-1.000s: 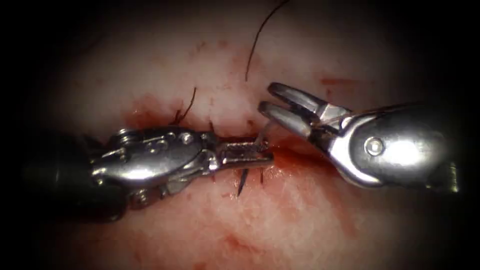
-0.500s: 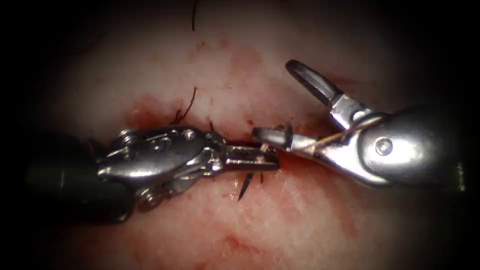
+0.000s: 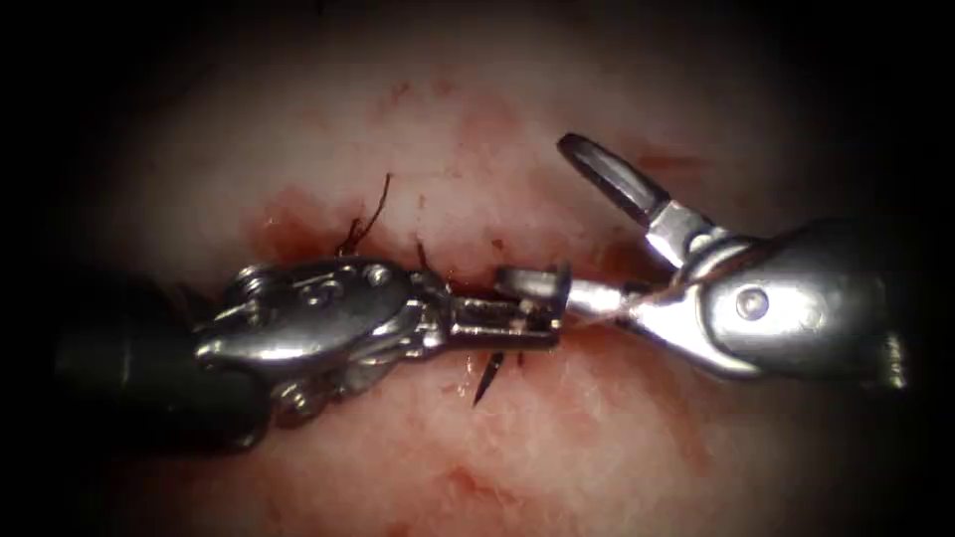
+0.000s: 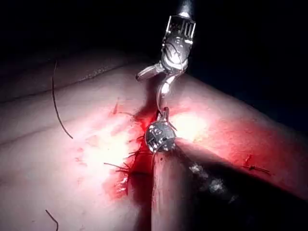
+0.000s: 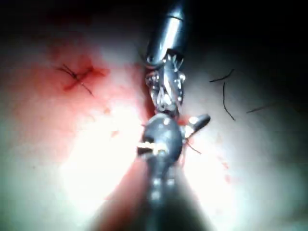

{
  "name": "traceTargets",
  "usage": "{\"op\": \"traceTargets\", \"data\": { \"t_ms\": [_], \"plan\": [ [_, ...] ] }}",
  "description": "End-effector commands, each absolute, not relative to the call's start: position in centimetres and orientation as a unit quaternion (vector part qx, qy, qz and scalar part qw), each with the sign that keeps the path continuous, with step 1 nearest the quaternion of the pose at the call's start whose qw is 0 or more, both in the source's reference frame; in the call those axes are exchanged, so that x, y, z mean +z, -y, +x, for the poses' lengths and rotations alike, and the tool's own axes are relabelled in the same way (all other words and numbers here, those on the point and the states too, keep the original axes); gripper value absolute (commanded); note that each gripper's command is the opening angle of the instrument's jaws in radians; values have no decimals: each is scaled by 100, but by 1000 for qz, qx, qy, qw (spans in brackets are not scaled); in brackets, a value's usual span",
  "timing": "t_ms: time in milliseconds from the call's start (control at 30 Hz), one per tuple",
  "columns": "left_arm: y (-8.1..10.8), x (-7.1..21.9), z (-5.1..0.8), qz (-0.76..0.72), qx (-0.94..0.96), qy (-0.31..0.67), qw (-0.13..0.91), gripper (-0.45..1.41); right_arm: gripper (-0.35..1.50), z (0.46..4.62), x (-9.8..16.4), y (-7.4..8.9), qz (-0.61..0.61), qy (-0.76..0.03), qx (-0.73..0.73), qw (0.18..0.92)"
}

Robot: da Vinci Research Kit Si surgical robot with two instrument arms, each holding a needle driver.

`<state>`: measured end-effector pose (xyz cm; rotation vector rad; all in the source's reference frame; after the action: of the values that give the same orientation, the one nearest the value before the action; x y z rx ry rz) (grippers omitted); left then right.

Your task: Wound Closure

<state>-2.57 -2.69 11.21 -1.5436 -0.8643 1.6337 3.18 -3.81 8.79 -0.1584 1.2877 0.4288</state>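
Centrally, two tools meet over a cut in red-stained tissue (image 3: pixel 557 438)
Left tool (image 3: pixel 517 320) clamps the needle (image 3: pixel 521 306); right tool (image 3: pixel 557 214) jaws gape; dark surroundings

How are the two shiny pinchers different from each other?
The left tool has its jaws shut and lying flat along the cut, while the right tool has its jaws wide open.

The right tool holds nothing. What the left tool pinches is the needle, and I can make out its dark tip just below the jaws.

Both are shiny metal, and they meet tip to tip over the tissue.
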Motion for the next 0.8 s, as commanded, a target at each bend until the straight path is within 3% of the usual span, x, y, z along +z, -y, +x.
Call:
{"op": "traceTargets", "data": {
  "t_ms": [33,200,267,567,600,633,667,733,800],
  "plan": [
    [271,1127,-262,-598,633,336,358,-45,52,326,883,383,-71,-593,196,778],
    [271,1126,-262,-598,633,336,358,-45,37,326,885,385,-69,-591,194,780],
    [271,1126,-263,-598,633,336,358,-45,-32,325,884,385,-60,-591,187,783],
    [268,1124,-266,-596,631,337,365,-45,-35,309,882,389,-38,-575,173,799],
    [266,1123,-267,-592,628,338,376,4,-35,308,882,389,-37,-574,172,799],
    [264,1123,-269,-591,628,335,380,32,-35,306,881,389,-38,-575,169,800],
    [262,1121,-272,-592,627,332,384,73,-35,303,881,388,-40,-574,163,801],
    [260,1119,-276,-587,630,332,385,109,-35,296,881,386,-43,-575,158,802],
    [260,1117,-280,-585,629,333,388,120,-35,283,883,383,-49,-573,152,804]
  ]
}}
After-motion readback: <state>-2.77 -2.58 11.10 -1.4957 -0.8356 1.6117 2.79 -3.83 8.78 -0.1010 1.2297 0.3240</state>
